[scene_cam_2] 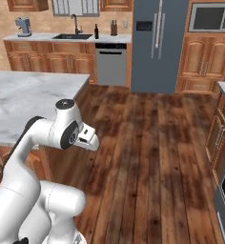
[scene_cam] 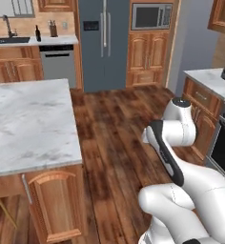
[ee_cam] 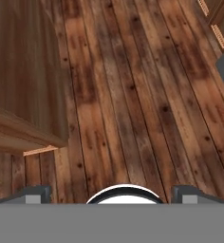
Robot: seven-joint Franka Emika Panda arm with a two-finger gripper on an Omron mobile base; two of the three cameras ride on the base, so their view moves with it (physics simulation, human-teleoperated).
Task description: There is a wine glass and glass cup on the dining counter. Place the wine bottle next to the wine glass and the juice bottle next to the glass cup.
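1. Dark two-finger pincer [ee_cam: 112, 193], seen in the hand view: tips stand wide apart at the bottom, spread to full width, nothing between them. It points down at bare brown plank floor [ee_cam: 133, 95].
2. White arm with dark joints [scene_cam: 174, 138] is folded up close over its base, likely a carrying posture while the base travels; no reach under way.
3. Large white-grey marble dining counter on wooden cabinets [scene_cam: 28, 124] lies to the arm's left, near. The part in view carries no wine glass and no glass cup; its near edge and right-hand corner are bare. A yellow stool leg [scene_cam: 5, 209] shows under the near edge.
4. Tall dark wine bottle with slim neck [scene_cam_2: 96, 32] stands on the far marble counter with black sink [scene_cam_2: 109, 38], just right of the sink basin, well apart from the pincer. Too small for any label to be read.
5. Yellow juice bottle: cannot place it from these views.
6. Judgement: fetching has not begun; next comes driving toward the sink counter.
7. Writing: none legible on fridge, microwave or dishwasher.
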